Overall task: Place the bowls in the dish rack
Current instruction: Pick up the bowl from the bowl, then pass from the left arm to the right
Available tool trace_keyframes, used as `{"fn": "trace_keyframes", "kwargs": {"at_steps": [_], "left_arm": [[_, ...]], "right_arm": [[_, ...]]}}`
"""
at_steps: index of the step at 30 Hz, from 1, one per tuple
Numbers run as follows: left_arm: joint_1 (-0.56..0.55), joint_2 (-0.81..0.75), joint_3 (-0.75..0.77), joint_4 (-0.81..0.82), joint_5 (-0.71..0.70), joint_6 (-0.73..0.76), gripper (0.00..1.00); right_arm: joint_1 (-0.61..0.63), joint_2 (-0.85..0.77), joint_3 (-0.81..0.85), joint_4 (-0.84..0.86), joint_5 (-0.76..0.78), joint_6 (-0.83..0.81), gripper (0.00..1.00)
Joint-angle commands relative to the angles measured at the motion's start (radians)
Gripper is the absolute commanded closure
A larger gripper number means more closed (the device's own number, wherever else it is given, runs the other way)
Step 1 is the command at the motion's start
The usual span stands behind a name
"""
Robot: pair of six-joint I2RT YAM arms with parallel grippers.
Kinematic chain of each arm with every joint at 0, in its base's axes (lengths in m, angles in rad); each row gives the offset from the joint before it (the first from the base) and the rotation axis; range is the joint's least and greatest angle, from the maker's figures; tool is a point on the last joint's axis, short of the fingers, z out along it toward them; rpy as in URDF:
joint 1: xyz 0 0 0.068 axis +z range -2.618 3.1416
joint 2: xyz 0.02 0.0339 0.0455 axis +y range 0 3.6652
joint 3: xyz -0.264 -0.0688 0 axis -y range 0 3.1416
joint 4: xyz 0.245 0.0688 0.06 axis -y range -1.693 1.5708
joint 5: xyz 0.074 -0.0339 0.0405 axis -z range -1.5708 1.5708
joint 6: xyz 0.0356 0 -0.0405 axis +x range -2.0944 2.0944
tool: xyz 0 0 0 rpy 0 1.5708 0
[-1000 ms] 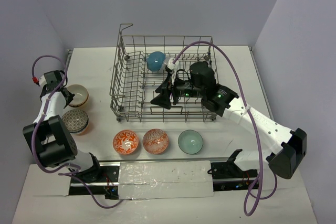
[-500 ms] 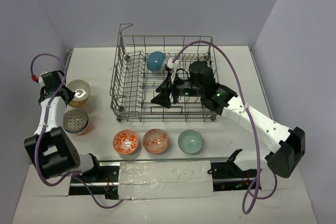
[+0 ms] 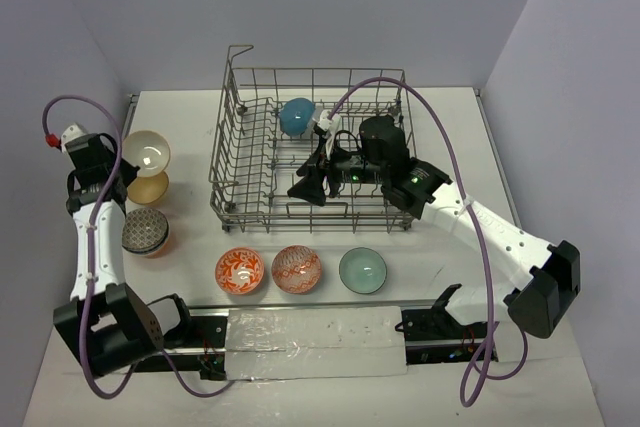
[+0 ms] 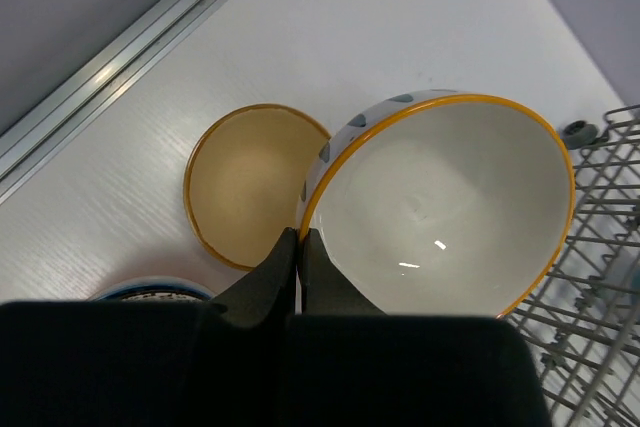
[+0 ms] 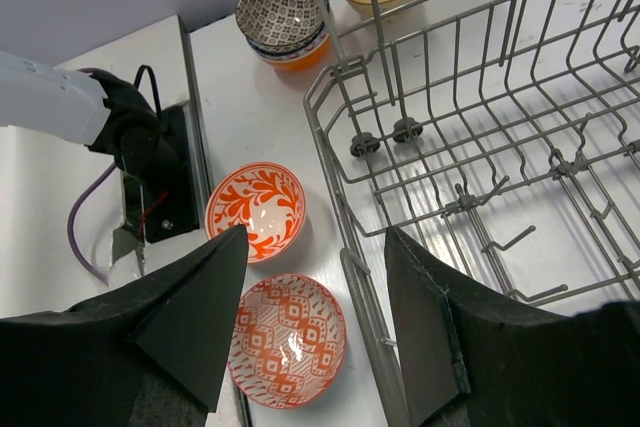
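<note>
My left gripper is shut on the rim of a white bowl with an orange edge, which hangs tilted above a tan bowl at the table's left. In the top view the held bowl is left of the dish rack. A teal-blue bowl stands inside the rack. My right gripper hovers open over the rack's front wall with nothing between its fingers. Two orange-red bowls and a pale green bowl lie in front of the rack.
A stack of bowls topped by a dark patterned one stands near the tan bowl. An aluminium rail runs along the table's left edge. The right wrist view shows the rack's near wire wall and the left arm's base.
My left gripper has lifted the white bowl off the tan bowl and carried it back and up. The right arm has barely moved.
</note>
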Motion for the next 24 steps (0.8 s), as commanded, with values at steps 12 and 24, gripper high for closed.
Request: {"fn": "trace_keyframes", "kwargs": {"at_steps": [12, 24], "left_arm": [[-0.056, -0.181, 0.008, 0.157, 0.113, -0.023, 1.00], [-0.157, -0.214, 0.094, 0.167, 0.179, -0.015, 1.00]], "right_arm": [[-0.008, -0.030, 0.070, -0.013, -0.004, 0.006, 0.36], [-0.015, -0.099, 0.024, -0.076, 0.097, -0.005, 0.36]]}}
